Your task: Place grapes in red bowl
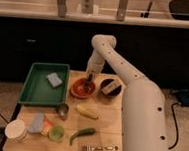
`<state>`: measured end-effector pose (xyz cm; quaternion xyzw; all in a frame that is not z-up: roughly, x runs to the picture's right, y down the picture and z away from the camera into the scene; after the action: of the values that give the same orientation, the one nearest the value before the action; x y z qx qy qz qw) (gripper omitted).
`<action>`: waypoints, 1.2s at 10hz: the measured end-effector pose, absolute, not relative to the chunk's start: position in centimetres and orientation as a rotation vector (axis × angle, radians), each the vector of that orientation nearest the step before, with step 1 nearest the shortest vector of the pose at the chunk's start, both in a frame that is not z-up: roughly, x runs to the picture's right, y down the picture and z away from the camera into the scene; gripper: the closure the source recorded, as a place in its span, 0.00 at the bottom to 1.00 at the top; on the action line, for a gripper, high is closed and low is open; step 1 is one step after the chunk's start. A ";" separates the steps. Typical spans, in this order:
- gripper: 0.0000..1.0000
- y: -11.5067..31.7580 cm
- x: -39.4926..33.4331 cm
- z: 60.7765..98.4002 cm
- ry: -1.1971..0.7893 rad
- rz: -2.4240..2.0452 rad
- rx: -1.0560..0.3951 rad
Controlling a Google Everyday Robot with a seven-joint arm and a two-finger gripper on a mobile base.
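Note:
The red bowl [82, 88] sits at the back middle of the wooden table [102, 136]. My gripper [90, 79] hangs straight down over the bowl, just above its inside. Something small and dark shows at the gripper's tip inside the bowl, likely the grapes [88, 84], but I cannot tell whether they are held or lying in the bowl. The white arm [137, 89] reaches in from the right.
A dark bowl [110, 87] stands right of the red bowl. A green tray [43, 83] with a blue sponge [54, 79] lies at the left. A metal cup [62, 110], a corn cob [87, 111], a green pepper [82, 134], a fork [100, 148], a green cup [57, 132] and a white container [16, 129] lie nearer.

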<state>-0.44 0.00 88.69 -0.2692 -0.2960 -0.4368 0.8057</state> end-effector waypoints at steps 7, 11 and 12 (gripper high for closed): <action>0.95 -0.2 -0.5 88.7 -0.644 -0.939 -0.575; 0.80 -0.2 -0.5 88.7 -0.645 -0.944 -0.575; 0.71 -0.2 -0.5 88.7 -0.644 -0.945 -0.575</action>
<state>-0.52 -0.17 88.69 -0.2682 -0.3007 -0.4410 0.8020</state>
